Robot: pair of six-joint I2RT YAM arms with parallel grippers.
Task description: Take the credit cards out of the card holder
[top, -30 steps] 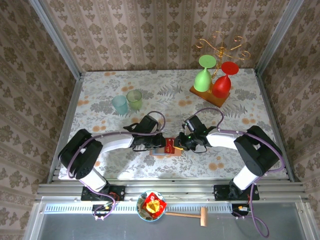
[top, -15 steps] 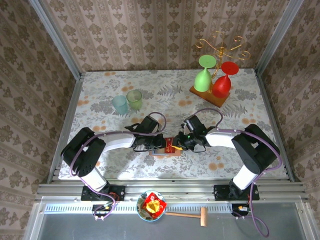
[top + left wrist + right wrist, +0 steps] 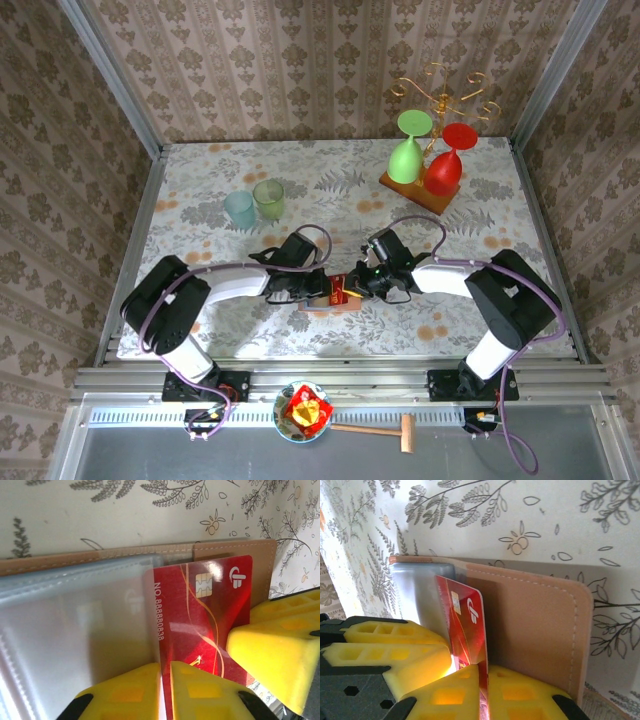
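The card holder lies open on the flowered table between both arms, salmon-brown with a grey-blue clear pocket. A red credit card with a gold chip sticks partway out of that pocket. My right gripper is shut on the card's edge, which stands upright between its yellow fingers. My left gripper is slightly open, with the card's edge between its fingers. In the top view the two grippers meet over the red card.
Two pale cups stand at the back left. A wooden stand holds an upside-down green glass and red glass at the back right. A bowl and wooden mallet lie below the table's near rail.
My right gripper's jaws have closed onto the red card, which now looks slightly tilted in the top view. Both arms have hardly moved.
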